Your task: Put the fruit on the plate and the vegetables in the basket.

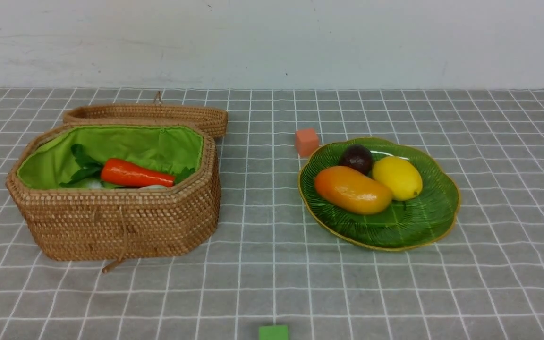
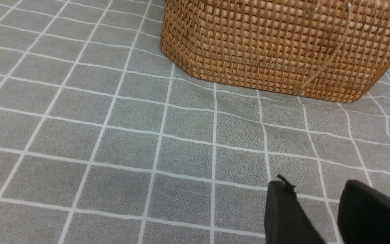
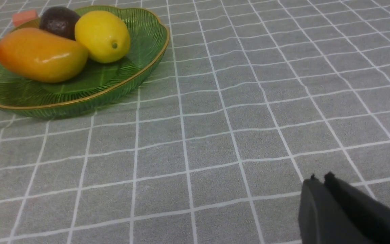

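Hovering low over bare grey checked cloth, the left gripper points toward the basket with its jaws parted and nothing between them; the wicker wall stands near but apart from the fingertips. The right gripper likewise sits low over the cloth, well apart from the plate, jaws pressed together and empty. Neither arm shows in the front view. On the plate lie the mango, lemon and maroon ball, touching one another. Inside the basket the carrot lies over the white radish, which is mostly hidden. The lid rests behind the basket. An orange cube sits just beside the plate's far rim; a green cube lies at the near edge.
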